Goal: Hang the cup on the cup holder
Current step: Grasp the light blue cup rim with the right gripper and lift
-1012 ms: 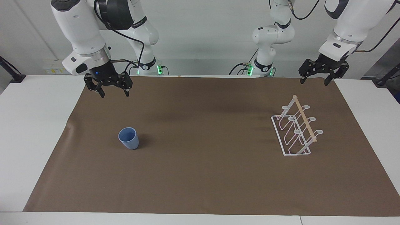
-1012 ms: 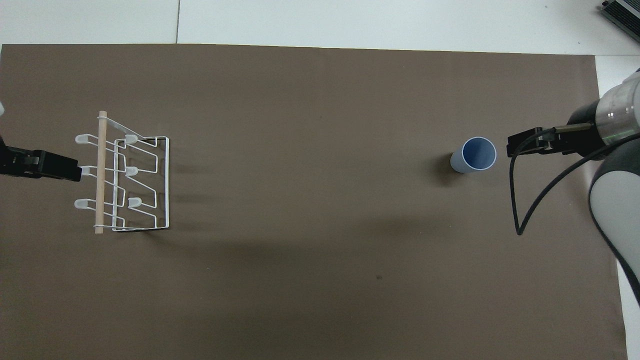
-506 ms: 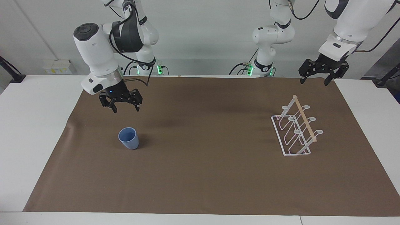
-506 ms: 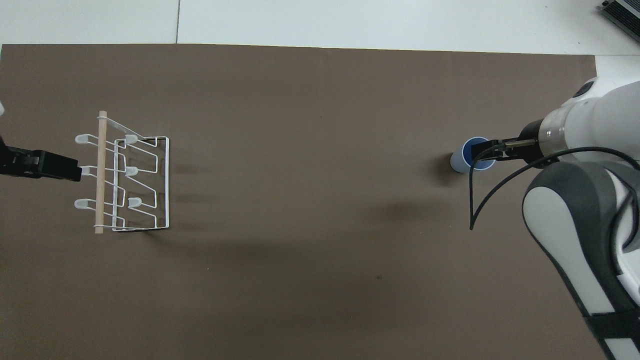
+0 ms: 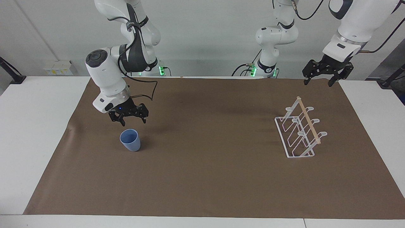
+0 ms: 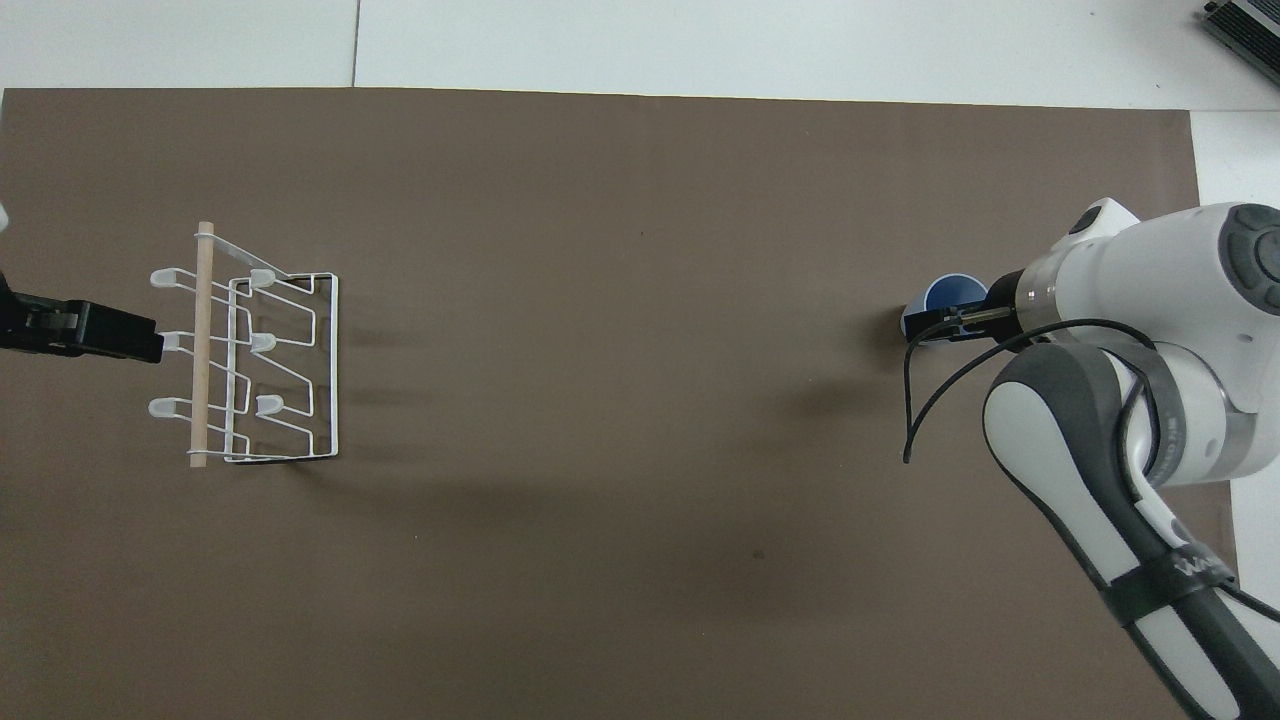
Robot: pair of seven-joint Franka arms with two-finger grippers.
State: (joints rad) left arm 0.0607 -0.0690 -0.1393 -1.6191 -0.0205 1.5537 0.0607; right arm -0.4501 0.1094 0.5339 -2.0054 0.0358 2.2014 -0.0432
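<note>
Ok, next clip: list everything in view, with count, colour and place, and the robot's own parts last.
cup: one, light blue, upright on the mat, toward the right arm's end.
cup holder: one, white wire with a pale wooden dowel, empty, toward the left arm's end.
mat: one, brown, covering most of the table.
table: one, white.
right gripper: one, black, open, just above the cup.
left gripper: one, black, open, waiting raised near the cup holder.

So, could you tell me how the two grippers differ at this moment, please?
The right gripper hangs low over the cup, not touching it; the left gripper waits high at its own end of the table, near the cup holder. The right arm is bent down and forward; the left stays up. Both are open and empty.
</note>
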